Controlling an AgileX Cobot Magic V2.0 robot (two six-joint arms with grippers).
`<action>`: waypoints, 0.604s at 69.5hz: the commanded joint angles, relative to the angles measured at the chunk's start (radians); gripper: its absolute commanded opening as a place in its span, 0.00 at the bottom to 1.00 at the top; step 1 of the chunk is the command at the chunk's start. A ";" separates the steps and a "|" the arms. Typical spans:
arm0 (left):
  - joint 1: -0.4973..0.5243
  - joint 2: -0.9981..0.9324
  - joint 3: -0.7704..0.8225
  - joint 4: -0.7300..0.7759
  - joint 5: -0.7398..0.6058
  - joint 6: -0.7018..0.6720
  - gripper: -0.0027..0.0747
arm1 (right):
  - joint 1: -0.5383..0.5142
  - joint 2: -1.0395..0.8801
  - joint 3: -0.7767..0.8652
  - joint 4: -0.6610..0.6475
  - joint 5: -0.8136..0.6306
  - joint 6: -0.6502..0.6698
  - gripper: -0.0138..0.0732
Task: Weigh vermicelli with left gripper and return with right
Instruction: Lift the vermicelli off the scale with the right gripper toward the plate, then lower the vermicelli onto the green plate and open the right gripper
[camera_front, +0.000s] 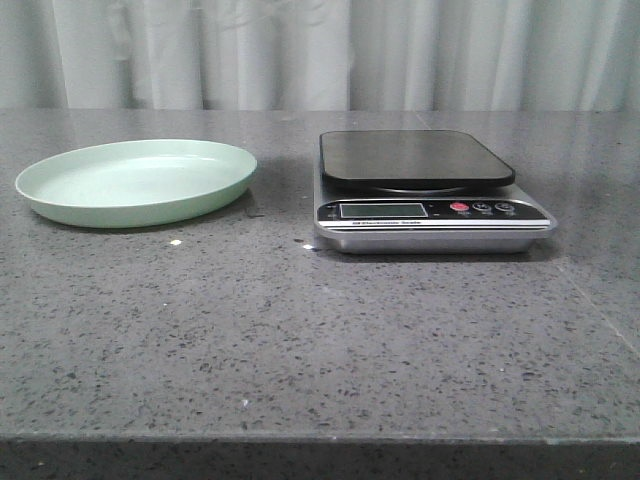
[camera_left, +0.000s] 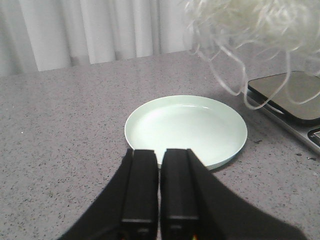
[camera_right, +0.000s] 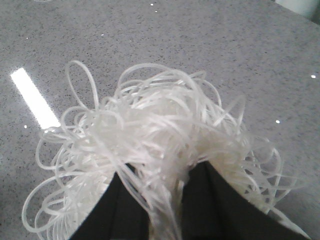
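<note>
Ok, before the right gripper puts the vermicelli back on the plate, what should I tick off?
1. Right gripper gripping the vermicelli: ok, strands pinched between its fingers.
2. Plate free to receive it: ok, nothing on it.
3. Scale platform cleared: ok.
4. Left gripper out of the way: ok, shut and drawn back clear of the plate.
5. Vermicelli directly above the plate: cannot tell.

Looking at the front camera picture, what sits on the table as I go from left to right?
Pale green plate → kitchen scale, both empty; the vermicelli does not show in this view.
</note>
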 joint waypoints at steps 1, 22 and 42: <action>0.002 0.007 -0.027 0.001 -0.073 -0.010 0.21 | 0.039 0.006 -0.034 0.032 -0.152 0.000 0.33; 0.002 0.007 -0.027 0.001 -0.075 -0.010 0.21 | 0.081 0.172 -0.034 0.031 -0.230 0.000 0.33; 0.002 0.007 -0.027 0.001 -0.075 -0.010 0.21 | 0.081 0.247 -0.034 0.028 -0.185 0.000 0.33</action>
